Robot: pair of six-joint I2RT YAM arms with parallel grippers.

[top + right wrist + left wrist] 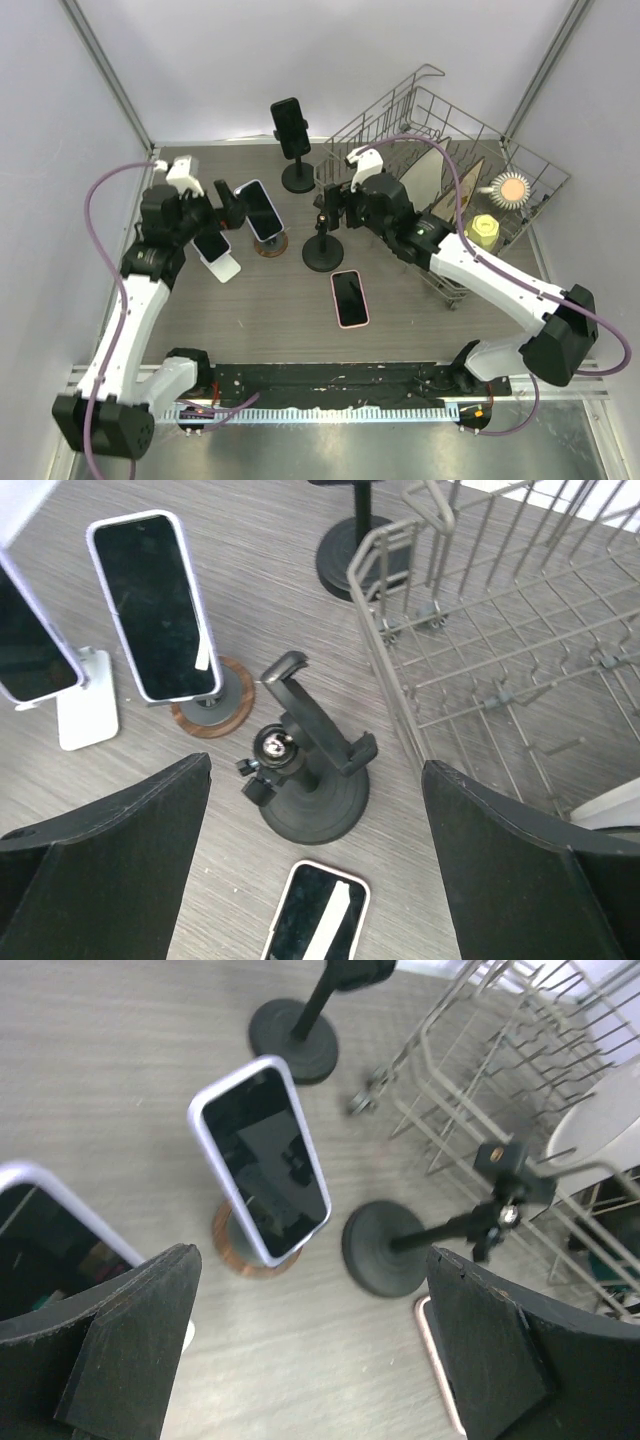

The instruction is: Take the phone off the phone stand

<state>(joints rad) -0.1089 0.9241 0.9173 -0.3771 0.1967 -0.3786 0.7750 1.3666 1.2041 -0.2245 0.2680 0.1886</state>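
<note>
- We see the right gripper [315,775] hanging over the middle of the bench [270,330]. Its fingers are spread wide and hold nothing. Directly below it is an empty stand [312,815] with nothing in its upturned clamp.
- The pink-cased phone [350,298] lies flat, screen up, just beside that stand's base on the side toward the near edge. We judge it has been lifted out and laid there, so this stand's part of the task looks finished.
- The left gripper [312,1265], likewise spread apart and empty, faces a lilac-cased phone [262,1160] propped on a wood-based stand [232,1250] toward the left edge. Its open fingers frame the phone, which reads to us as lining up for a grasp, though nothing touches.
- A third phone [210,243] leans on a white stand [225,268] nearer the left edge, and a dark phone [290,120] sits on a black stand [297,180] by the far edge.
- A dish rack [430,100] fills the far right corner, close behind the right arm, so we reckon that arm has little room to swing that way.
</note>
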